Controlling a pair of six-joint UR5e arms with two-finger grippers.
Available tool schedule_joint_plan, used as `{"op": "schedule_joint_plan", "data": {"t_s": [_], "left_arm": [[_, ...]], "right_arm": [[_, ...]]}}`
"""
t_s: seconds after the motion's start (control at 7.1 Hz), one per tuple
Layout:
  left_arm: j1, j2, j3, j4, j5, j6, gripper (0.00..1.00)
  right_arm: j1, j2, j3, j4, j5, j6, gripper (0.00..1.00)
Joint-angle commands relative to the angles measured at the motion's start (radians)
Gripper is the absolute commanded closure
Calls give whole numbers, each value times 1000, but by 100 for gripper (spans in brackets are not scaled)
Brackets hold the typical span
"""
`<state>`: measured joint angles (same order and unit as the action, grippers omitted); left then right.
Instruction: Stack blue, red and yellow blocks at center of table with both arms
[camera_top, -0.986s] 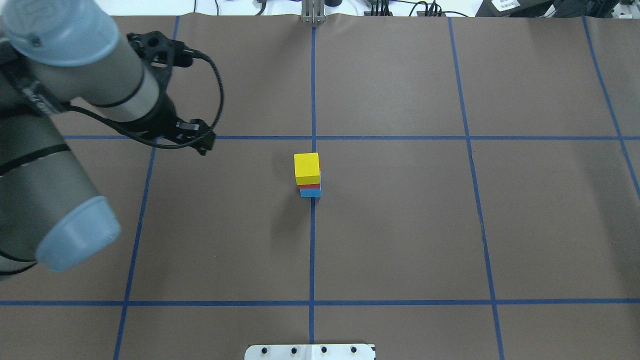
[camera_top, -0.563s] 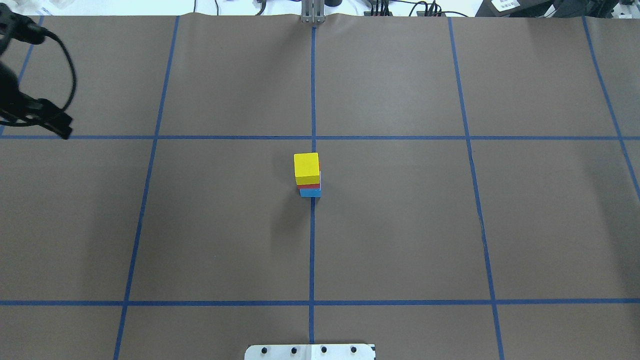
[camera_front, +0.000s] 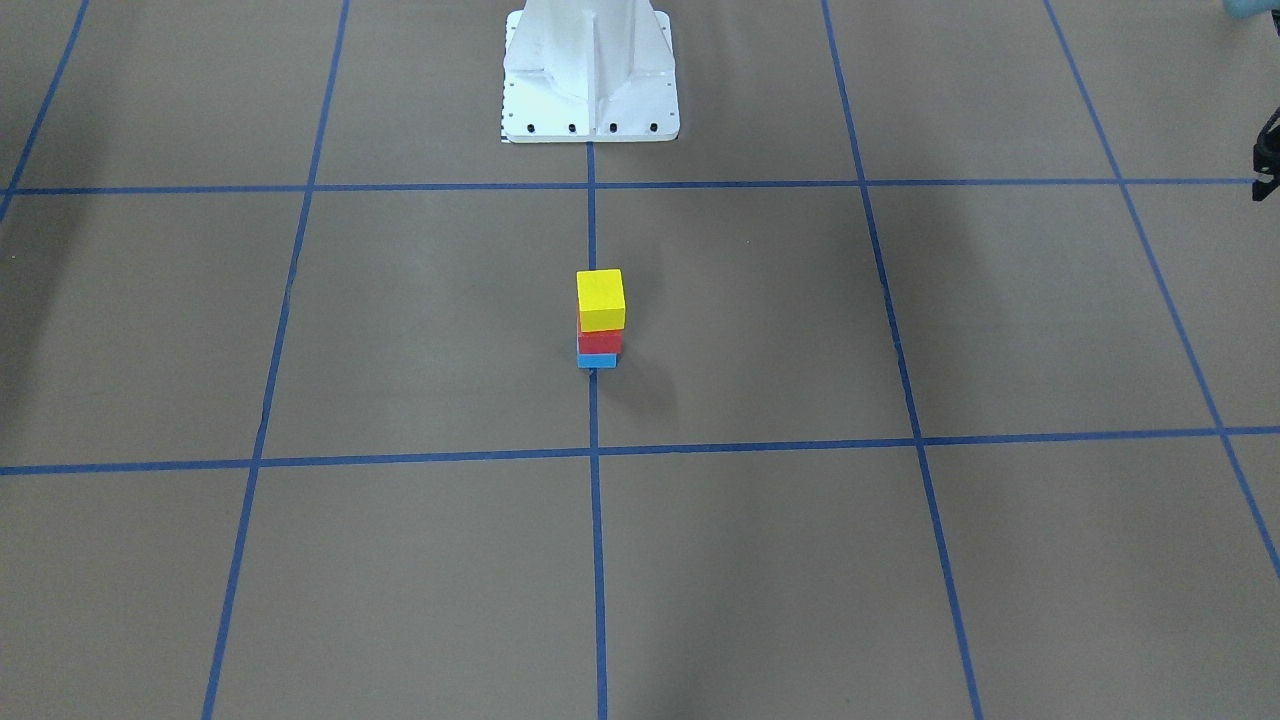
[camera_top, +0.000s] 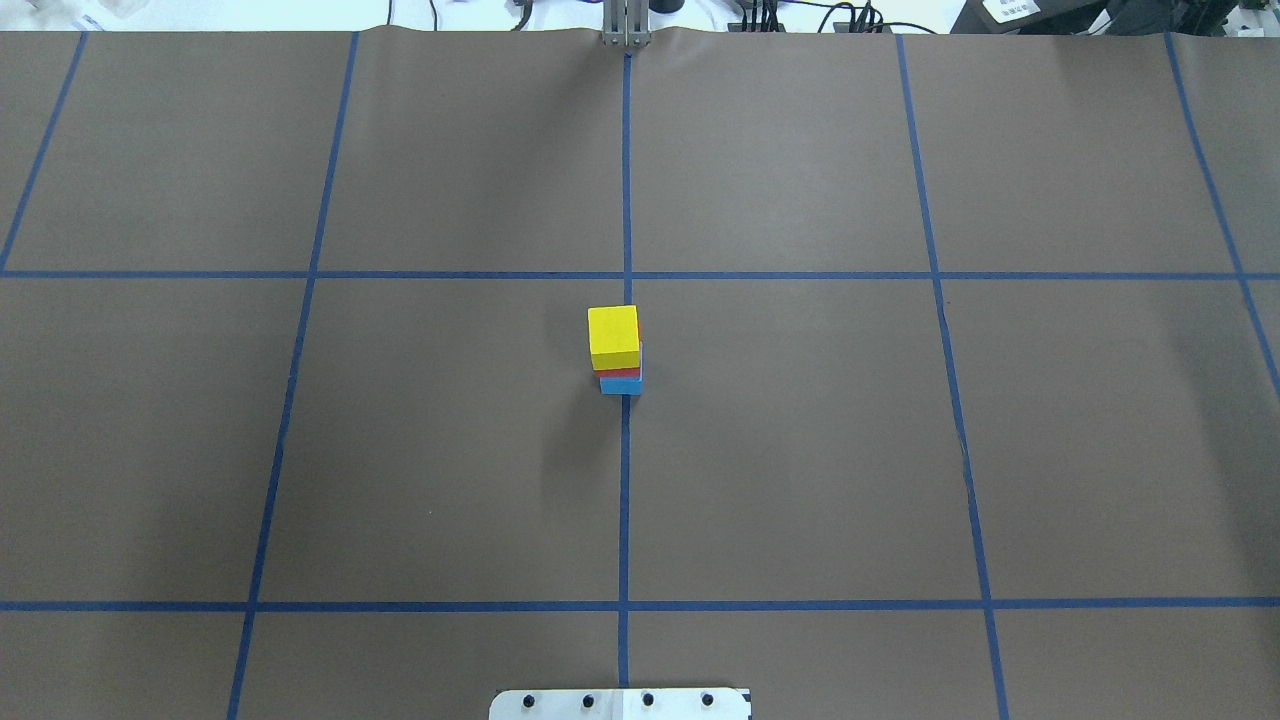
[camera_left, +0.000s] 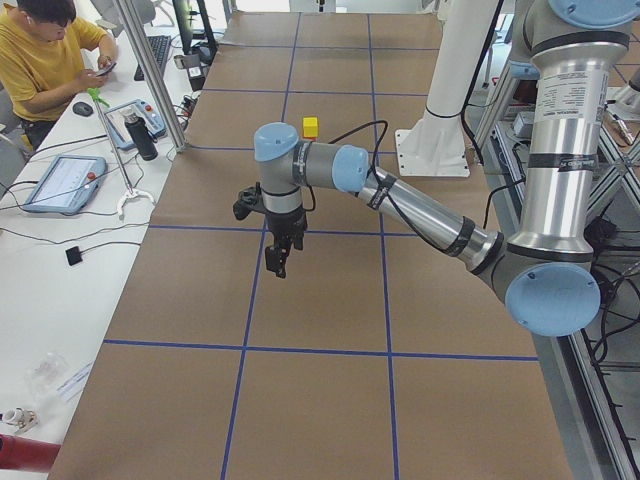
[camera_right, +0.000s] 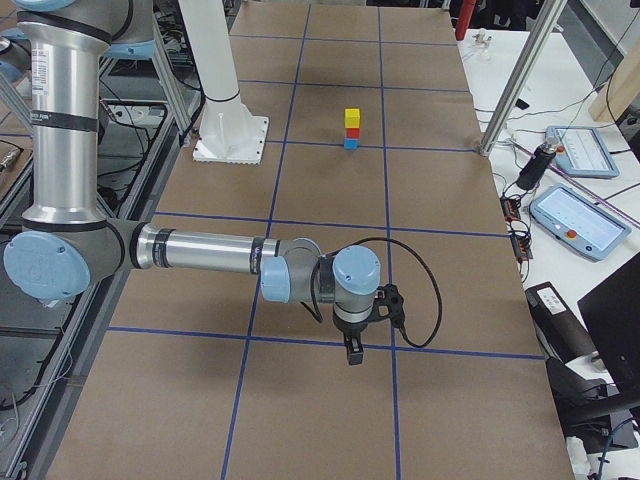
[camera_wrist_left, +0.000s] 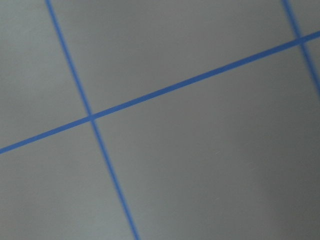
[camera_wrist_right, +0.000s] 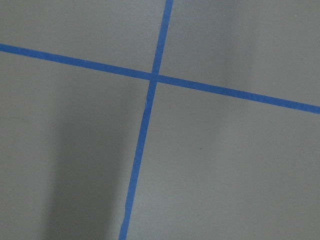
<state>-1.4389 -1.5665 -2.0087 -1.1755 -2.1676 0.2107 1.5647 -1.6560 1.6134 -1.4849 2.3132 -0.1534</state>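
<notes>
Since the earlier overhead pictures the left arm (camera_left: 420, 215) has gone out of that view; the stack stands where it did. The left gripper (camera_left: 276, 262) points nearly straight down over the table (camera_top: 800, 450), high above a blue tape line (camera_left: 200, 227). Its fingers are wide apart. The right gripper (camera_right: 352, 357) also points down, well above another tape line, but whether its fingers are apart or together cannot be told from here. Each wrist camera shows only brown paper and crossing lines of tape.

Well apart from both pairs of fingers, between the two grippers along the table, stands one stack of three cubes. One blue block (camera_top: 621, 386) is at the bottom, one red block (camera_top: 620, 372) in the middle and one yellow block (camera_top: 613, 335) on top. The cubes are matte and of equal size, and the stack sits on the central tape line, upright, its faces not quite flush. Beyond it stands the white pedestal (camera_front: 590, 80).
</notes>
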Motion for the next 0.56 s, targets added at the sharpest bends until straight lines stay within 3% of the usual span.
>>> {"op": "schedule_joint_plan", "data": {"t_s": [0.0, 0.42], "left_arm": [[-47, 126, 27, -45, -1, 41, 0], [-138, 224, 57, -206, -49, 38, 0]], "right_arm": [[0, 1, 8, 0, 0, 0, 0], [0, 2, 13, 0, 0, 0, 0]]}}
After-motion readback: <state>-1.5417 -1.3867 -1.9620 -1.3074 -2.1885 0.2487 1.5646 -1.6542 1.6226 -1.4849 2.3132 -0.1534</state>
